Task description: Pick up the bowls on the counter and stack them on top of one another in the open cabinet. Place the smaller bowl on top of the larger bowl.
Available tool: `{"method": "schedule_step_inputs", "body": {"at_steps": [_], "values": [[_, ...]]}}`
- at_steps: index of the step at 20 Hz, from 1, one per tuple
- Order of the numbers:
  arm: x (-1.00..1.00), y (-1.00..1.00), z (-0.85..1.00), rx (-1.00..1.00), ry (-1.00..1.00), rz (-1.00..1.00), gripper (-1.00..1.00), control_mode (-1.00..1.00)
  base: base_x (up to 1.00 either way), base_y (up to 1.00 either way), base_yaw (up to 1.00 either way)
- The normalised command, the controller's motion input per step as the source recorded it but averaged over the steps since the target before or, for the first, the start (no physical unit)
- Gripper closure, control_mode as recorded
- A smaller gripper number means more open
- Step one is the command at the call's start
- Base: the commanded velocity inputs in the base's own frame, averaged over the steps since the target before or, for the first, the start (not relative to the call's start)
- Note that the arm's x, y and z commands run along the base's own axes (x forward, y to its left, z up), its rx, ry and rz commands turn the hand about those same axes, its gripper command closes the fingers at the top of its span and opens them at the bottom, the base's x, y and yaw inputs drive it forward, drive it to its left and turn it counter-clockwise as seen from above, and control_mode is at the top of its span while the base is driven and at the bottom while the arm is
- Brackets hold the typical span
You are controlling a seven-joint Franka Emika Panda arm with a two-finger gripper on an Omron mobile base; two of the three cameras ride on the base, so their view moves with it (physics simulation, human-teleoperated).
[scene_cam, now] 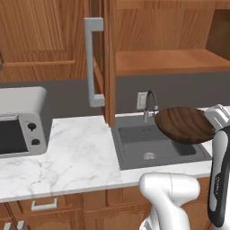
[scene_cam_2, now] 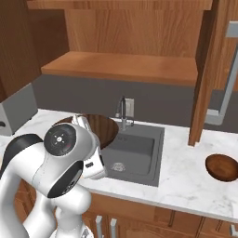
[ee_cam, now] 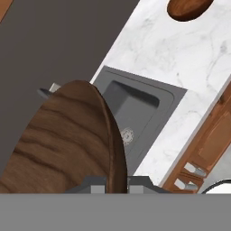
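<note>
Gripper [ee_cam: 116,182], closed hard on the rim of the larger bowl [scene_cam: 186,124], carries that wide dark-brown bowl in the air above the sink [scene_cam: 155,143], clear of the counter [scene_cam: 76,155]. In the hand view the two finger tips pinch the bowl's edge from either side, so the bowl stands out ahead of the hand with its grain streaks running crosswise in front of the fingers. From the left base view the bowl hangs slightly tilted, just beside the tap [scene_cam: 149,104] and at about the height of the dark back wall. What the coming move turns on is the shelf of the open cabinet [scene_cam: 168,60]: it lies above the bowl and farther back, so the bowl has to rise and then travel inward over the shelf's front edge. The cabinet door [scene_cam: 108,63], with its long grey handle [scene_cam: 92,63], stands open to the left of that gap, near the path. The smaller bowl [scene_cam_2: 223,166] sits on the counter well to the right of the sink, untouched, upright as far as the view allows. A toaster oven [scene_cam: 20,121] stands at the far left. No brand, label or readable writing shows on anything but the robot's arm.
</note>
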Motion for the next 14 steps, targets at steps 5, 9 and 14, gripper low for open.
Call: {"method": "schedule_step_inputs", "body": {"at_steps": [5,9,14], "values": [[0.0,0.0,0.0,0.0,0.0,0.0,1.0,1.0,-0.13,-0.34,0.11],[0.0,0.0,0.0,0.0,0.0,0.0,1.0,1.0,-0.13,-0.28,0.03],[0.0,0.0,0.0,0.0,0.0,0.0,1.0,1.0,0.18,-0.17,0.02]]}}
